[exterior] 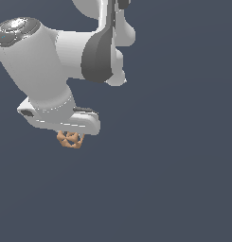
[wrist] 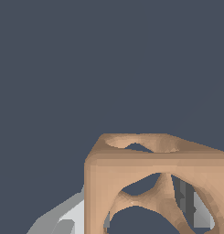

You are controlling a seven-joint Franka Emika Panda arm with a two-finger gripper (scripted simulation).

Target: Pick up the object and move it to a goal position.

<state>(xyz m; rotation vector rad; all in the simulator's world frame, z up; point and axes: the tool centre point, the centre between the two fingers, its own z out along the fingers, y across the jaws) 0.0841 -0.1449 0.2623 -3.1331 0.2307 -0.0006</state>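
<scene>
No writing or brand shows anywhere. The white arm reaches down from the exterior view's upper left, wrist pointing downward. Its claw holds the orange-tan lattice object, which hangs directly beneath the hand.

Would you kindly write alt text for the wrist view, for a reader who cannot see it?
A tan, cube-like lattice object with large rounded holes fills the lower right of the frame, very close to the camera. Grey-white parts of the gripper show beside it and through its holes, against a plain dark blue-grey background.
</scene>
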